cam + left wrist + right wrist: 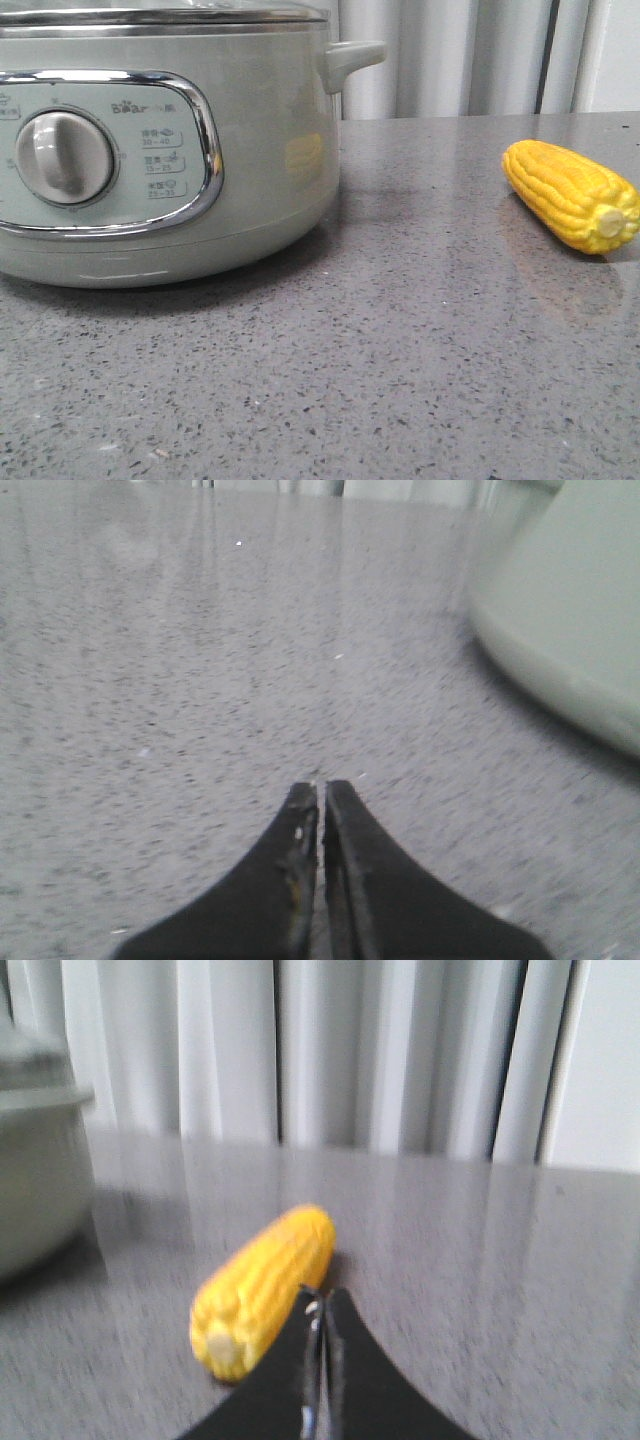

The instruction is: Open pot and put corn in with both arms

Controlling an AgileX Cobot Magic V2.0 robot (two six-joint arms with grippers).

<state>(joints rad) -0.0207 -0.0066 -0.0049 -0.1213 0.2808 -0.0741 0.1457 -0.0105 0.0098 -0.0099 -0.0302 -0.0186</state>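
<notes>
The pale sage-green pot (pixel 270 140) stands at the left of the grey table, its lid on, knob (pixel 65 157) and chrome-framed panel facing me. Its wall also shows in the left wrist view (pixel 570 610) and, blurred, in the right wrist view (pixel 30 1180). The yellow corn (pixel 570 195) lies on the table at the right, its stub end toward me. My left gripper (pixel 322 790) is shut and empty, low over bare table beside the pot. My right gripper (pixel 322 1295) is shut and empty, just beside the corn (pixel 265 1285). Neither gripper shows in the front view.
The speckled grey table (pixel 400 350) stretches between pot and corn. The pot's stubby side handle (pixel 352 58) sticks out toward the corn's side. White curtains (pixel 460 55) hang behind the table's far edge.
</notes>
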